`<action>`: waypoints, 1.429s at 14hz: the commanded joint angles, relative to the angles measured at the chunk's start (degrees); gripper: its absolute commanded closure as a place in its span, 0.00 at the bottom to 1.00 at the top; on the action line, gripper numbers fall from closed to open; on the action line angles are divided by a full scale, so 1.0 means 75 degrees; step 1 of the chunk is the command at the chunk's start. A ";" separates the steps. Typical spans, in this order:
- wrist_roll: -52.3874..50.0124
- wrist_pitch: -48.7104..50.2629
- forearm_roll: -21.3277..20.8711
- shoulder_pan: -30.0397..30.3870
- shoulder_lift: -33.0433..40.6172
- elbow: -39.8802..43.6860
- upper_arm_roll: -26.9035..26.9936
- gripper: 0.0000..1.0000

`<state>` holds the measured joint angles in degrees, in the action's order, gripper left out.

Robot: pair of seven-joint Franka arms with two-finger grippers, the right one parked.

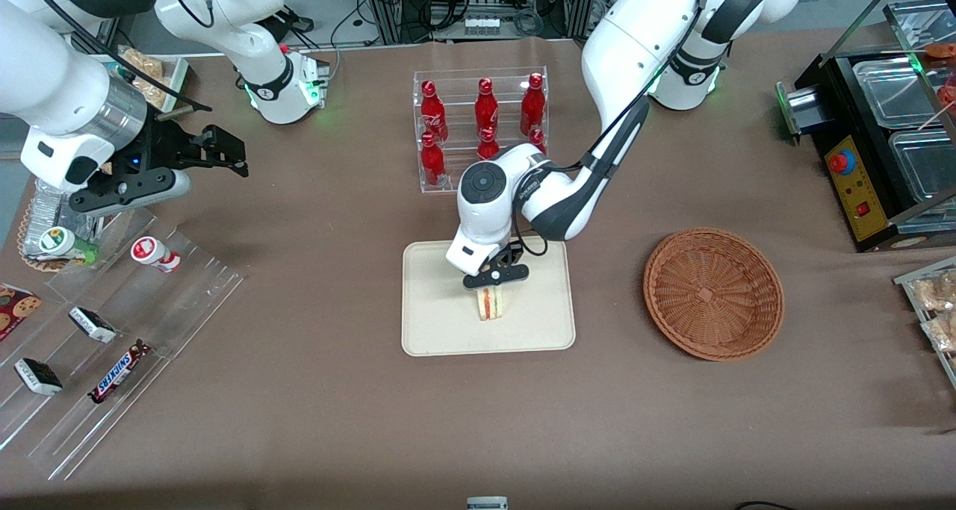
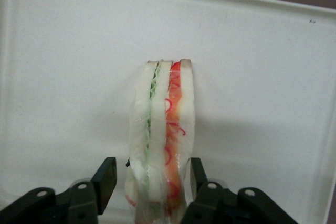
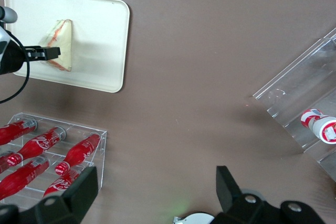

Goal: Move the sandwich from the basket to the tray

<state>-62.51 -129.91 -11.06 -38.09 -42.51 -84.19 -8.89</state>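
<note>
On the tray (image 1: pixel 418 331), near its middle, the sandwich (image 1: pixel 491 303) stands on edge with its red and green filling facing up. Over it, the gripper (image 1: pixel 495 278) straddles the bread; its fingers (image 2: pixel 106 176) stand parted, one with a clear gap, so I judge the wedge released rather than gripped. Farther toward the working arm's end, the basket (image 1: pixel 713 293) lies without its sandwich.

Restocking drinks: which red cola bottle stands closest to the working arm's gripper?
The red cola bottle partly hidden by the arm, above the gripper over the cream tray.
</note>
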 commanded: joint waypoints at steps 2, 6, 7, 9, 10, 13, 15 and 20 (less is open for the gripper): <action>-0.0092 0.1004 -0.0097 0.0040 0.1247 0.0057 0.0072 0.00; 0.0317 0.2303 -0.0026 0.0544 0.2444 -0.0083 0.0061 0.00; 0.0423 0.2669 -0.0026 0.0695 0.2573 -0.0083 0.0072 0.00; 0.0972 0.2882 -0.0002 0.1245 0.2796 -0.0141 0.0037 0.00; 0.1195 0.3173 0.0033 0.1305 0.2960 -0.0339 0.0049 0.00; 0.1990 0.3246 0.0219 0.2100 0.3638 -0.1170 0.0037 0.00; 0.2950 0.3316 0.0501 0.2615 0.4236 -0.1674 0.0049 0.00; 0.4872 0.3865 0.0829 0.3729 0.5585 -0.2532 0.0061 0.00</action>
<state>-31.28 -102.83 -6.42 -13.06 -5.94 -99.22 -7.88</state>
